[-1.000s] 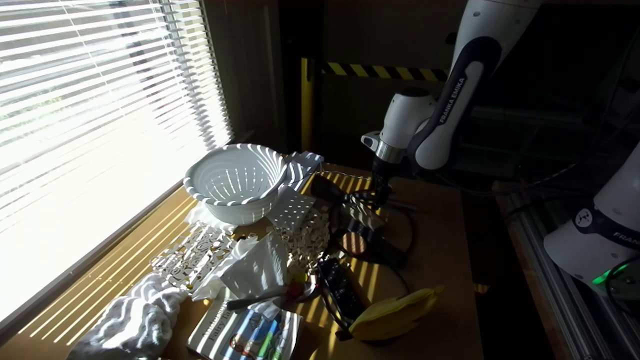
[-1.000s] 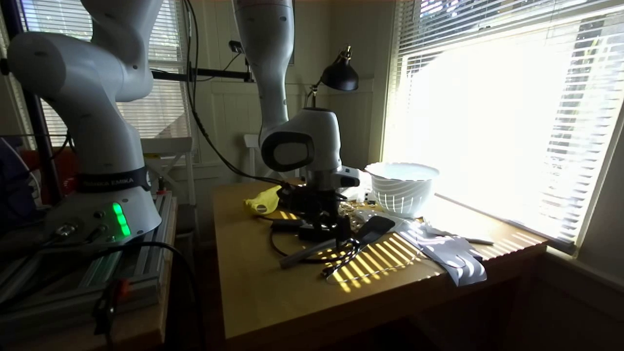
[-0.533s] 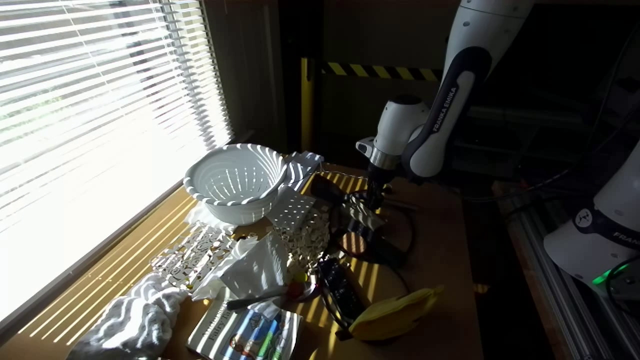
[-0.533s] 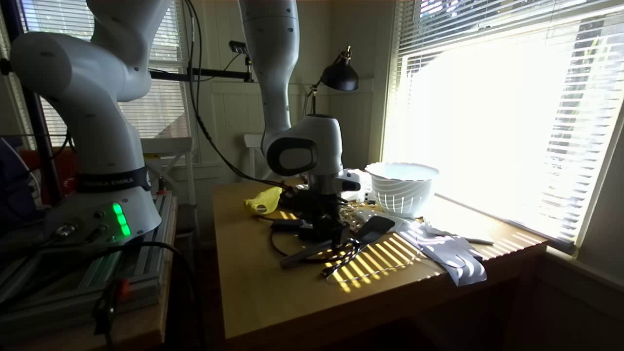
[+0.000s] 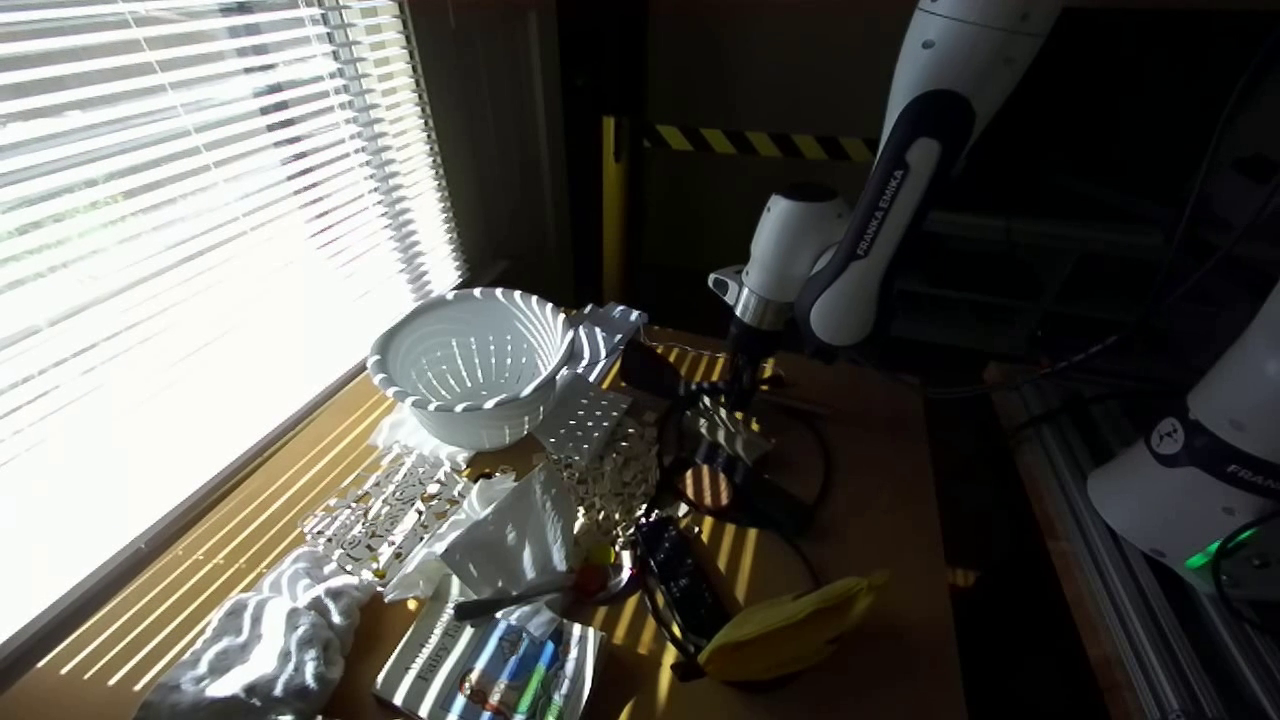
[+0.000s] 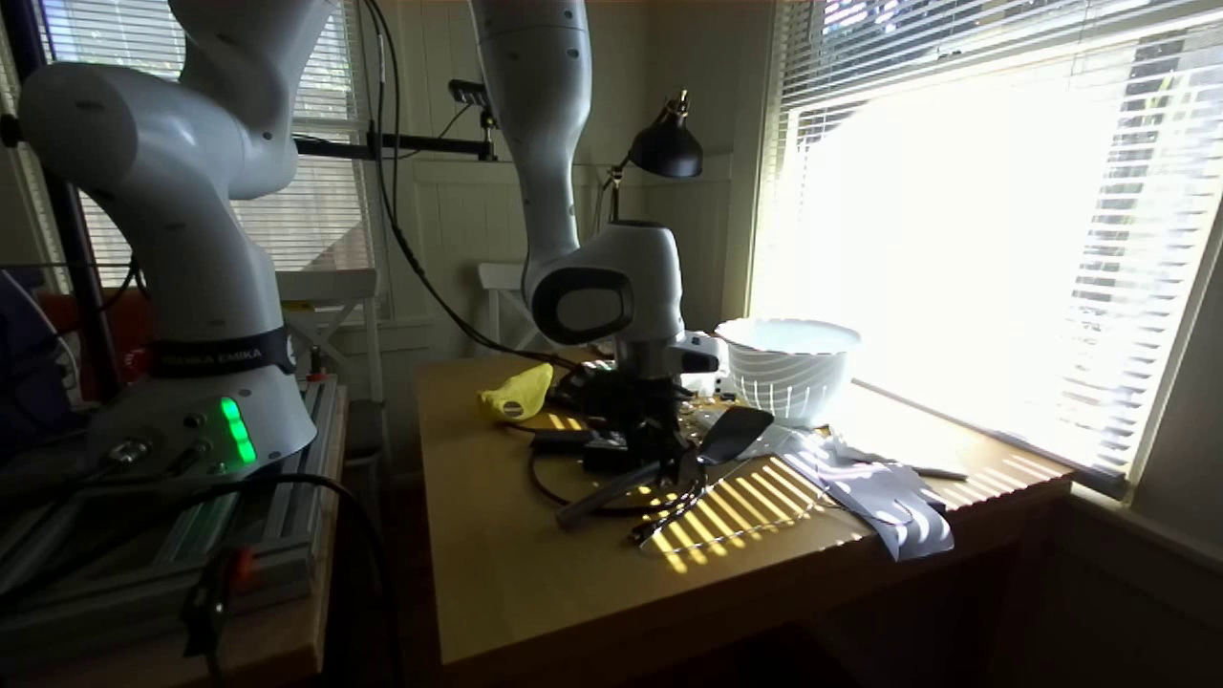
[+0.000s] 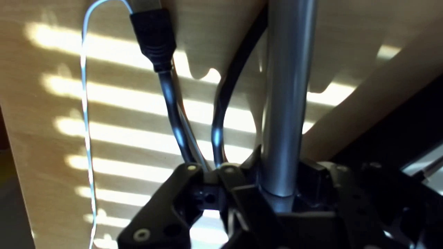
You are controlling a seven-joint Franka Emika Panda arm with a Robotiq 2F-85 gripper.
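Spatula (image 6: 734, 435) rides a bit higher vs. a sec. ago; tool (image 7: 281, 180), now nearly closed, has the spatula's grey handle (image 7: 289, 86) clamped, so grip's prob. made.

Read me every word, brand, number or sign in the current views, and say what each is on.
"FRANKA EMIKA": on the robot arm.
"FRAN…", cut off by the picture's edge: on its base.
"…RANKA EMIKA", dim: on that base's dark band.
"Anders…" and "Fairy Ta…": on the book, endings unreadable.
Too small to read: the dark oval mark on the yellow item.
No readable numbers; no text in the wrist view.
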